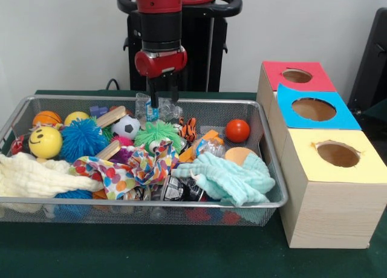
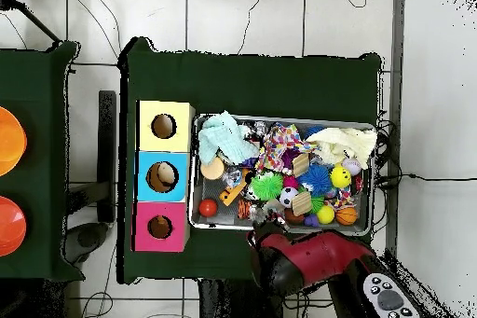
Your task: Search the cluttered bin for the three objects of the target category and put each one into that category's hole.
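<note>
The gripper [image 1: 162,98] is hanging over the far side of the wire bin [image 1: 273,169], its dark fingers pointing straight down and sitting wide apart — whether they are pinching the clear plastic piece [image 1: 158,110] beneath them, I cannot tell. Three boxes are lining up beside the bin, one hole each: red box [image 1: 293,76], blue box [image 1: 311,110], yellow box [image 1: 335,160]. Inside the bin I'm counting several balls: an orange-red ball [image 1: 237,130], a soccer ball [image 1: 126,127], a yellow smiley ball [image 1: 45,142], a blue spiky ball [image 1: 82,139] and a green spiky ball [image 1: 156,133]. Two cloths are lying along the near edge — a mint cloth [image 1: 230,178] and a cream cloth [image 1: 36,175]. Everything is resting on a dark green table [image 1: 181,248]; overhead, white floor tiles [image 2: 242,16] are showing around it.
</note>
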### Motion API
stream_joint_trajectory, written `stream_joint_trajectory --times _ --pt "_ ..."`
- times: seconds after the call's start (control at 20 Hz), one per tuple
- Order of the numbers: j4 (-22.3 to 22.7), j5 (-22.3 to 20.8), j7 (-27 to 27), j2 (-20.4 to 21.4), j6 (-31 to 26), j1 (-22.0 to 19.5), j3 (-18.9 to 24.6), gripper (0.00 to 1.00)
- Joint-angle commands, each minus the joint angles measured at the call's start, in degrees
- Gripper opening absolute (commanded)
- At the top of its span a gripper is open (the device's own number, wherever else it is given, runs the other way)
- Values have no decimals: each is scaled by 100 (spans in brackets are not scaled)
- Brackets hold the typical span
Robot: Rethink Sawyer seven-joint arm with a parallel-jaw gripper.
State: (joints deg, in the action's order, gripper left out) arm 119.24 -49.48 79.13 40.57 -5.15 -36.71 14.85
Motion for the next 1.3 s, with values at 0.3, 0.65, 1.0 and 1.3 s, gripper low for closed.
stream_joint_trajectory --times 0.3,0.65,1.0,1.3 --pt "-31 22 365 116 -447 226 249 100" --pt "-178 7 620 -42 -233 602 -46 100" --pt "-246 114 740 -137 -145 775 -148 100" --pt "-310 107 661 -230 -156 661 -66 100"
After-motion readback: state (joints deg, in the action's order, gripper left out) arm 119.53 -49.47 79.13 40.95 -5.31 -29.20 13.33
